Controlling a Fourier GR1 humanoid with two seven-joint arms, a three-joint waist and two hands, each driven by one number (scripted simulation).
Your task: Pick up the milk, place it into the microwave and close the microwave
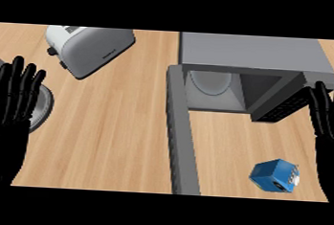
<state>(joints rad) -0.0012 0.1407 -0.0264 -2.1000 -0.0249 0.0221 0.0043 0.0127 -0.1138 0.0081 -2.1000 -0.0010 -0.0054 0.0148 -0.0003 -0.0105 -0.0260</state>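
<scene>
Milk: small blue carton (273,175), below-left of your open right hand (330,118); lower onto it.
Microwave: grey, open-doored (257,57), ahead.
Left hand (11,111): open, resting.

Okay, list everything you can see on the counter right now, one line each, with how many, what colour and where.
Milk carton: one, blue with a white cap, on the counter at lower right, in front of the microwave.
Microwave: one, grey, upper right; cavity open with a pale round plate inside.
Microwave door: one, grey, swung open, running from the microwave's left corner down to the lower edge.
Toaster: one, white-grey, upper left, set at an angle.
Round metal object: one, silver-grey, far left edge, mostly hidden behind the left hand; I cannot tell what it is.
Counter: one, light wood.
Left hand: one, black, open, resting at left edge.
Right hand: one, black, open, resting at right edge.
</scene>
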